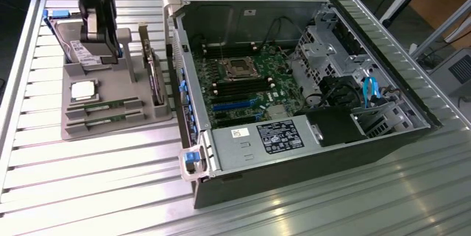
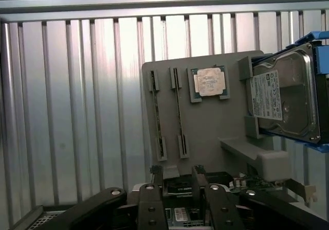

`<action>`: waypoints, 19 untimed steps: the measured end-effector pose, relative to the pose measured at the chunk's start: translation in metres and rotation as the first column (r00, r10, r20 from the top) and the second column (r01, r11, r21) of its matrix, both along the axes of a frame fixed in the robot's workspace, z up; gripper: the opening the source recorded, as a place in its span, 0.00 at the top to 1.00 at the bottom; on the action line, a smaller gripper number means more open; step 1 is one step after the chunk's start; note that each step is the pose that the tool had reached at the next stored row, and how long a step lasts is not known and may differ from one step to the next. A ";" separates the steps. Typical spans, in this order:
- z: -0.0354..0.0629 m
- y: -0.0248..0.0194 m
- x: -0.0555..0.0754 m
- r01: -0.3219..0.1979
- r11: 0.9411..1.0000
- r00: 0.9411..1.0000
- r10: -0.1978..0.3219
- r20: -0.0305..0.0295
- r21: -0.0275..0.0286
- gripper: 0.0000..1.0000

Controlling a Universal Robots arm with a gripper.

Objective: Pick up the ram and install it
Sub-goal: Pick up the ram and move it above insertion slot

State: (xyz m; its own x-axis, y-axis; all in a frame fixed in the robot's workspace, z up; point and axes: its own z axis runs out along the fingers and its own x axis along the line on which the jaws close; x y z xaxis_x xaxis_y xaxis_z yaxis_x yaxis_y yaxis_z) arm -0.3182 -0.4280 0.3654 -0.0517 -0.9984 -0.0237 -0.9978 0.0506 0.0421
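The jaws hang spread and empty above the gray holder (image 1: pixel 81 132) at the exterior view's left. The ram (image 1: pixel 107 106) lies slotted there beside its twin (image 1: pixel 107 118). A skewed descent might nip both sticks or strike the processor (image 1: pixel 83 90).

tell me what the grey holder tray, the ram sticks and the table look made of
Holder tray: probably moulded or printed plastic, matte grey; even dull surface, rounded blocks.
Ram sticks: green circuit board, judging by colour; finer detail too small to tell.
Table: bare metal slats, likely aluminium; they shine with streaked glare.
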 end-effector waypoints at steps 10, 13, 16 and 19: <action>-0.0136 -0.0024 0.000 0.000 1.000 1.000 0.000 0.000 0.000 0.64; -0.0174 -0.0035 0.000 0.000 1.000 1.000 0.000 0.000 0.000 0.64; -0.0214 -0.0046 0.000 0.000 1.000 1.000 0.000 0.000 0.000 0.64; -0.0269 -0.0073 0.000 0.000 1.000 1.000 0.000 0.000 0.000 0.64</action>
State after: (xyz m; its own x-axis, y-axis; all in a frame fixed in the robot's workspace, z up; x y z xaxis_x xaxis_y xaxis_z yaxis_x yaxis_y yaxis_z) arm -0.3182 -0.4352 0.3385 -0.0514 -0.9984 -0.0237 -0.9978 0.0503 0.0421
